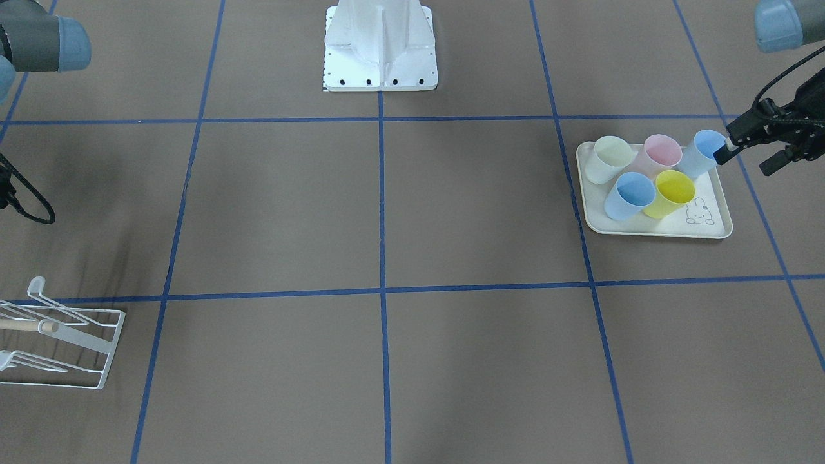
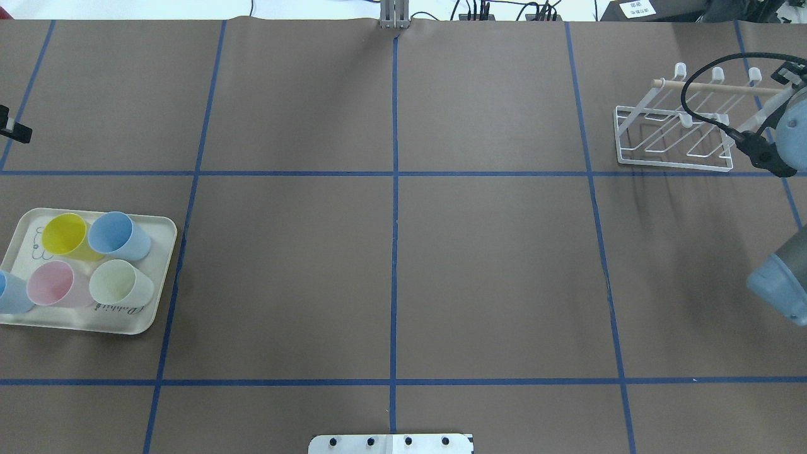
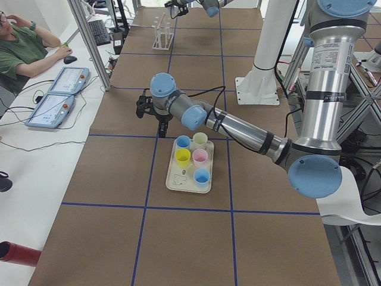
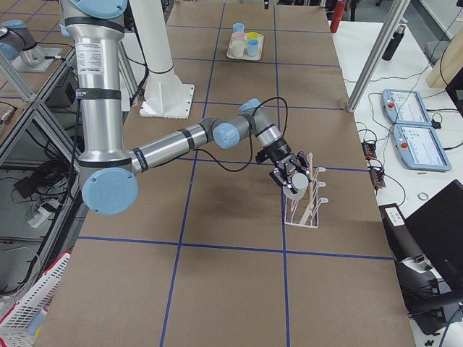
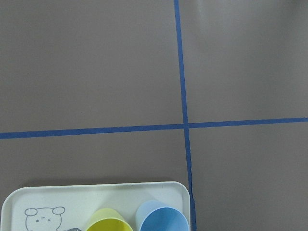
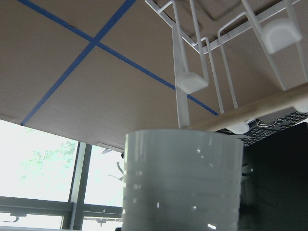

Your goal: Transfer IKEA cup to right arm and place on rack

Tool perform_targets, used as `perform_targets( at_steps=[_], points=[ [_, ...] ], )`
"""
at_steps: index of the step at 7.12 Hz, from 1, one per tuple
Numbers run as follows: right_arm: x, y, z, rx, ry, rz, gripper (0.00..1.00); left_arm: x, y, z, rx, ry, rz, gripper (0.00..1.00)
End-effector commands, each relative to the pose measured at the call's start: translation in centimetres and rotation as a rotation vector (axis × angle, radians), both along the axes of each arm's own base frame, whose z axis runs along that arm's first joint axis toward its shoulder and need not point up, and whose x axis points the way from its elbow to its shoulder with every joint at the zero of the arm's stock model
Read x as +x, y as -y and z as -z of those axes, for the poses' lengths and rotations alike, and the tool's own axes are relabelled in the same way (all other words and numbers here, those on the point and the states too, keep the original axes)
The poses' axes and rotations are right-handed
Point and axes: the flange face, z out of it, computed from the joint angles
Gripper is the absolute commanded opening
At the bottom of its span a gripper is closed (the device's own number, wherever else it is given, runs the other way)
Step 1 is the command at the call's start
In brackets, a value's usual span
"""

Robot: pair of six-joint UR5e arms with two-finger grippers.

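My right gripper [image 4: 291, 176] is shut on a white cup [image 4: 295, 191] and holds it in the air, right beside the white wire rack [image 4: 307, 204]. In the right wrist view the cup [image 6: 183, 183] fills the foreground, with the rack's round-tipped prongs [image 6: 191, 83] and wooden dowel [image 6: 260, 103] just beyond it. My left gripper [image 1: 747, 160] is open and empty. It hovers above the table beside the cream rabbit tray [image 1: 709, 229], which holds several pastel cups; two of them are blue [image 1: 704, 151]. One left fingertip [image 2: 12, 129] shows at the overhead view's left edge.
The rack [image 2: 674, 135] stands at the table's far right corner, and the tray [image 2: 161, 277] stands at the left. The white robot base [image 1: 380, 48] is at the near middle edge. A seated person [image 3: 24, 50] and control panels [image 3: 56, 101] are past the table's far side.
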Motion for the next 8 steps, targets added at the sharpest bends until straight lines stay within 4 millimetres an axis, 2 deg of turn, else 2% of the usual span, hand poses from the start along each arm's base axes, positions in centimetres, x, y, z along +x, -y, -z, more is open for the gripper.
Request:
perform_targets(
  at_steps=[1, 4, 6, 7, 8],
  points=[
    [-1.4, 0.4, -0.9, 0.002, -0.034, 0.007, 0.4, 0.0, 0.1, -0.1, -0.002, 0.0, -0.001, 1.0],
    [-2.5, 1.0, -1.8, -0.011, -0.05, 0.015, 0.44, 0.1, 0.1, -0.2, -0.004, 0.002, -0.001, 1.0],
    [-3.1, 1.4, -2.0, -0.015, -0.053, 0.02, 0.52, 0.1, 0.2, -0.1, -0.003, 0.001, -0.001, 1.0],
    [-3.3, 1.5, -2.1, -0.016, -0.054, 0.022, 0.62, 0.1, 0.2, -0.2, -0.004, 0.002, -0.001, 1.0],
    [-3.4, 1.7, -1.9, -0.014, -0.05, 0.021, 0.9, 0.1, 0.1, -0.3, -0.006, 0.002, -0.001, 1.0]
  ],
)
